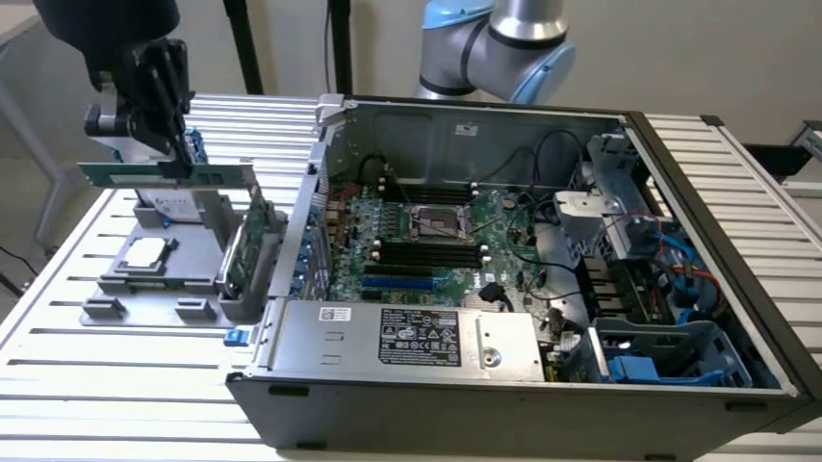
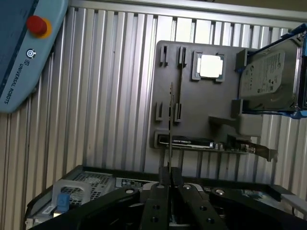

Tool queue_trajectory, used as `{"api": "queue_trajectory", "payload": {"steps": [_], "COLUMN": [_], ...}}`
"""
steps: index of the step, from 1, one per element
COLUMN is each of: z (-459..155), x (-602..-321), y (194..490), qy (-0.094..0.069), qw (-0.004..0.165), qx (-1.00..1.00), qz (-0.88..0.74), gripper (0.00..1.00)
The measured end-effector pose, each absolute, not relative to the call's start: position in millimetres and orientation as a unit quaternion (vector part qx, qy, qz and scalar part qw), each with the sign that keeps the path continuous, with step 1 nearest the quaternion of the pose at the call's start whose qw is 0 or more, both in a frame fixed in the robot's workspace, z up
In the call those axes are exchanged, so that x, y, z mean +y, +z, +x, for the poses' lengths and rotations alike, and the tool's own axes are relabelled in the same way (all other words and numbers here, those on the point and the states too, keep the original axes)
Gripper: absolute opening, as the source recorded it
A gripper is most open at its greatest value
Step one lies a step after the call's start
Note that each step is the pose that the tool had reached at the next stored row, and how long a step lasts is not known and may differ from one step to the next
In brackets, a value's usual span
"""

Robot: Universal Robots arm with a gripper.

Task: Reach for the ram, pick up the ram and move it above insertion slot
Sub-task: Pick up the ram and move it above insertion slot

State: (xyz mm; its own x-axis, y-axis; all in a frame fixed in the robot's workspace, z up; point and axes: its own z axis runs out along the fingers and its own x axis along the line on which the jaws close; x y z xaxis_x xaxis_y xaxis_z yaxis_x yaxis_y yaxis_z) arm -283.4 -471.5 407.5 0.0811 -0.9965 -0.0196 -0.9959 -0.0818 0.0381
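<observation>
You have the ram (image 1: 165,173) clenched in the jaws, lifted above the grey holder (image 1: 154,274); carrying it toward the open computer case (image 1: 540,385) calls for level travel.

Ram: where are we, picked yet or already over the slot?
Picked: the gripper is shut on the ram, holding it in the air above the grey parts tray; the wrist view shows the stick edge-on between the fingers. Left: it is not over the black memory slots on the motherboard inside the open computer case, at the exterior view's right.
</observation>
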Motion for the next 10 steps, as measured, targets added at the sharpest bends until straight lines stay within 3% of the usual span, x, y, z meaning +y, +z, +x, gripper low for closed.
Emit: {"api": "queue_trajectory", "payload": {"steps": [10], "z": [-252.0], "x": [-464.6], "y": [415.0], "qy": [-0.020], "qw": [0.007], "qx": [-0.678], "qz": [0.735], "gripper": [0.13]}}
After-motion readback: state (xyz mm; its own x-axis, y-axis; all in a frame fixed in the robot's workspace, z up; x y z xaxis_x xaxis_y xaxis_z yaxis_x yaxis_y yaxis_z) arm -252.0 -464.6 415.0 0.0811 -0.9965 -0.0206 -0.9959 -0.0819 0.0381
